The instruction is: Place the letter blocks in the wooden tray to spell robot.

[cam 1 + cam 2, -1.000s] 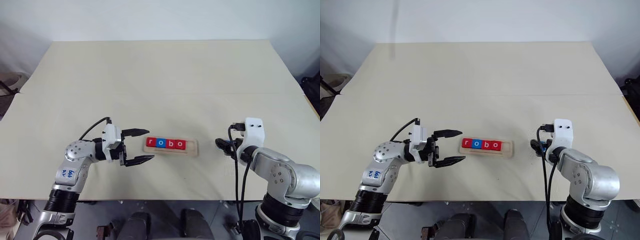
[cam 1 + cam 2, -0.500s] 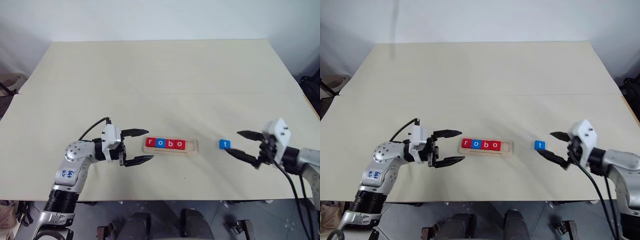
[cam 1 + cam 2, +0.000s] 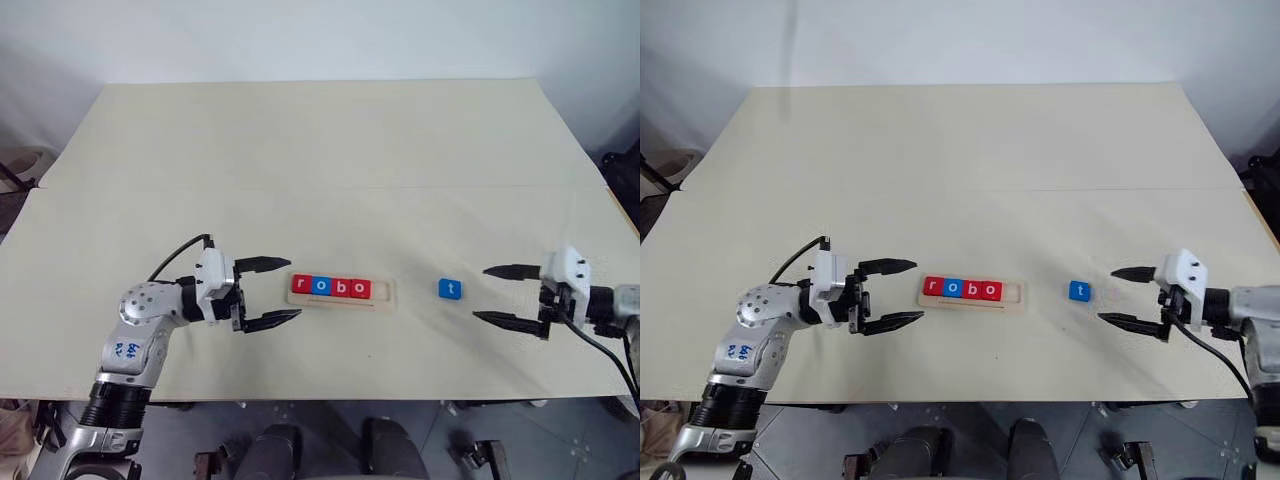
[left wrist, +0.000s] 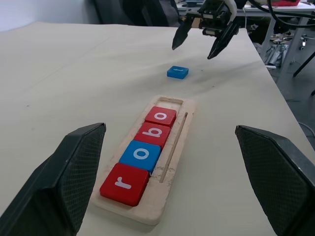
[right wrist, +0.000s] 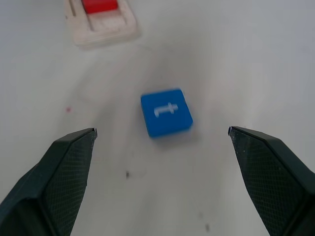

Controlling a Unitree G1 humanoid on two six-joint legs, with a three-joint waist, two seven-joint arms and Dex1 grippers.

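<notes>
My right wrist view cuts the wooden tray off at the top edge, leaving one red block partly shown, its letter out of frame. The blue t block at centre looks soft. My right arm leaves the right edge of the left eye view.

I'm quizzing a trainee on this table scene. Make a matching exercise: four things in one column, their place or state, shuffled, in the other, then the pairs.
Column one:
1. small flat blue t tile
2. small flat red r tile
3. long pale wooden tray
4. right hand

Column two:
A. leftmost in the tray
B. open, beside the loose tile
C. flat on the table, outside the tray
D. last slot unfilled

Pairs: 1-C, 2-A, 3-D, 4-B
</notes>
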